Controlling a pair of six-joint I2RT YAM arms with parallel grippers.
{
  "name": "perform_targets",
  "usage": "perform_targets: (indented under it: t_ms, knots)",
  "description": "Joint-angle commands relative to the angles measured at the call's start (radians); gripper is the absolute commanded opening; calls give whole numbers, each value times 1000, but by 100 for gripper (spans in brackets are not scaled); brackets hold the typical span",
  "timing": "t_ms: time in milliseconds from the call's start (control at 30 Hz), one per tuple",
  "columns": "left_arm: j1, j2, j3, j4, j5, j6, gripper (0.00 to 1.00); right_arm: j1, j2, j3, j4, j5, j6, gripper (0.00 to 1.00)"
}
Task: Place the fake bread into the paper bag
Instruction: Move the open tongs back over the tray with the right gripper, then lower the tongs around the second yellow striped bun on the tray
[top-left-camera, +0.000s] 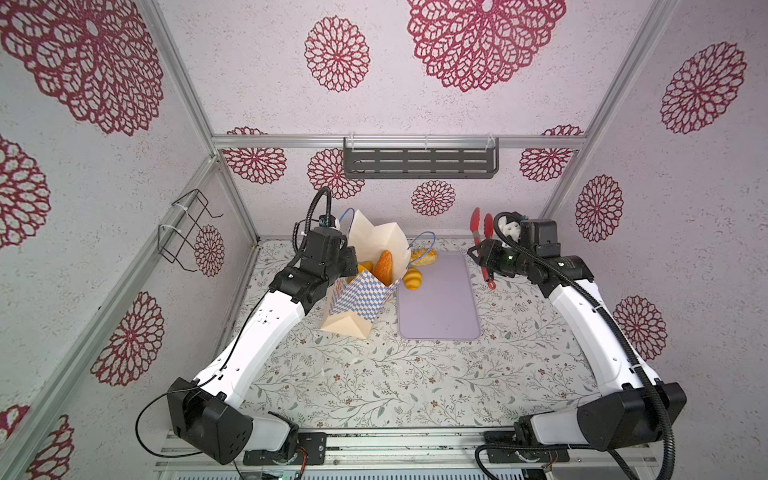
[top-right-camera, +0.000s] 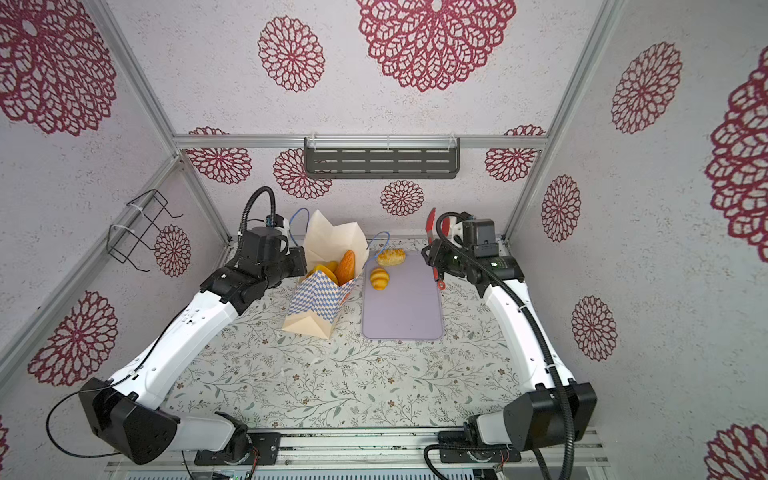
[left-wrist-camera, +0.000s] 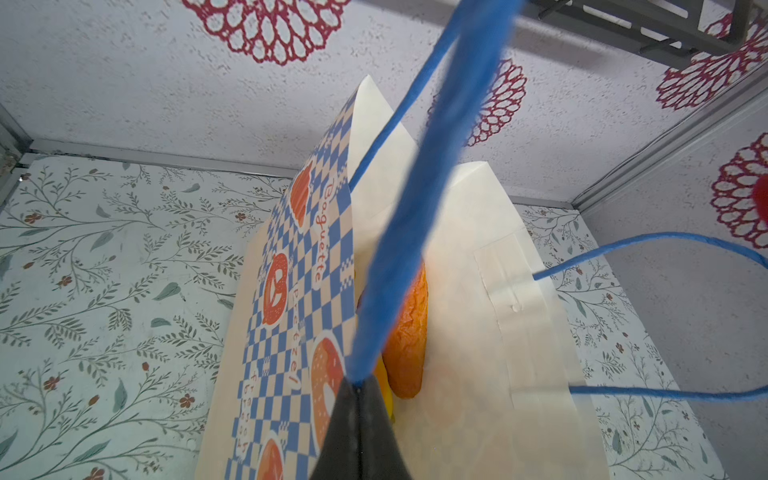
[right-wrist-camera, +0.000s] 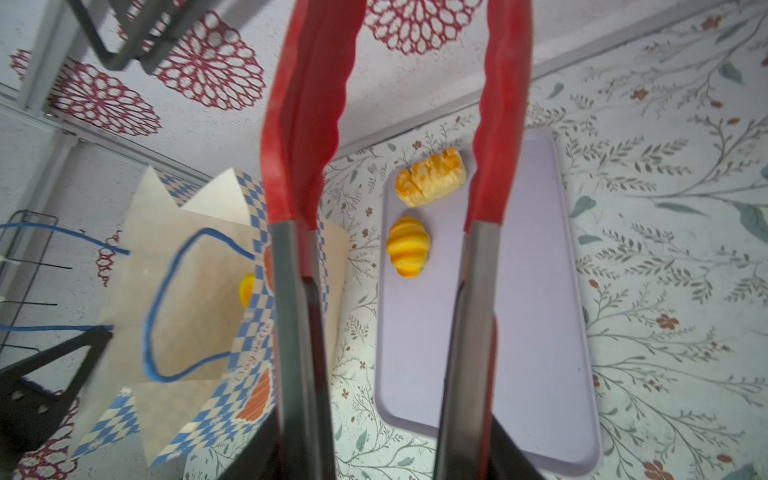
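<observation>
Tray (top-left-camera: 440, 307) bearing two breads (top-left-camera: 412, 278), bag (top-left-camera: 357, 299) holding perhaps three, one tongs (top-left-camera: 475, 222)

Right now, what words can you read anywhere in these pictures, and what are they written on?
"Baguette": orange script on the checkered band of the paper bag, in the left wrist view.
"Pretzel": further down the same band.
More orange lettering lower on that band is too skewed and blurred to read.
No writing shows on the tray or the tongs.
</observation>
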Motion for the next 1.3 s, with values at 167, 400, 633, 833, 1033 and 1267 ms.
perform_targets:
  t_ms: [167,400,633,833,1033,1267]
  knots:
    - [4,-23,19,14,-10,6,0,2,90,-98,89,-34,-14,51]
    - [5,-25,10,16,-13,4,0,80,239,-65,35,-20,-81,51]
    - [8,-35,-4,18,-18,5,0,178,383,74,-73,51,-159,55]
    - [14,-51,-21,24,-20,4,0,222,486,193,-154,103,-202,61]
    - [39,-70,-45,30,-15,2,0,234,542,246,-178,119,-212,64]
    - [62,-97,-77,31,-15,-3,0,245,586,285,-187,111,-217,65]
